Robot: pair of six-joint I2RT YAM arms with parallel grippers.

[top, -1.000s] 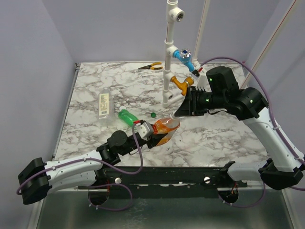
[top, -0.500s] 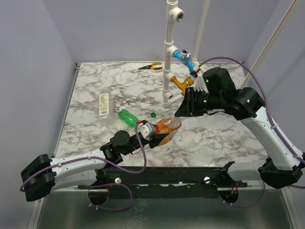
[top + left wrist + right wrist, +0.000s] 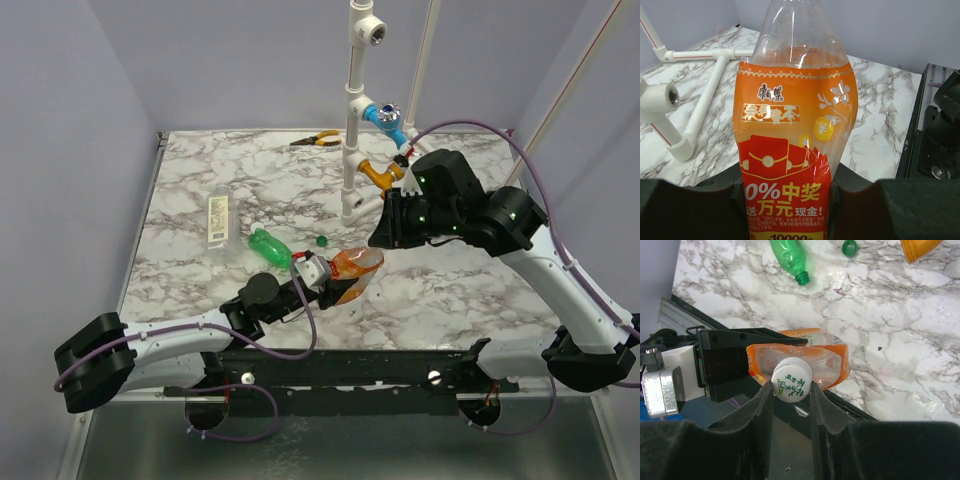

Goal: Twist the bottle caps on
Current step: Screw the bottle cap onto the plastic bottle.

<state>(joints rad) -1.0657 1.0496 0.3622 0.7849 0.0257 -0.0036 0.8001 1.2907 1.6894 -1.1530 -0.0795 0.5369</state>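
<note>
Moved since earlier: left arm has slid right along the near edge and carried the orange bottle [image 3: 352, 270] slightly closer to the pipe frame [image 3: 353, 130]; right arm has eased down toward the bottle's neck.
Left end effector [image 3: 318, 275]: clamped narrow on the lower body of the orange bottle, holding it off the counter [image 3: 470, 290] on the near side of the pipe frame, neck pointing toward the right arm.
Right end effector [image 3: 790, 389]: fingers pinched on the white cap [image 3: 792, 381], on the near-right side of the pipe frame's foot.
White cap: at the mouth end of the orange bottle; whether it is seated on the threads cannot be told.
Green bottle [image 3: 268, 246]: lying uncapped on the counter, near-left of the pipe frame's foot.
Green cap [image 3: 321, 240]: loose on the counter between the green bottle and the pipe frame's foot, touching neither.
Clear bottle [image 3: 217, 217]: lying flat, well to the left of the pipe frame.
Pliers [image 3: 317, 140]: just left of the pipe frame's upright, toward the far edge.
</note>
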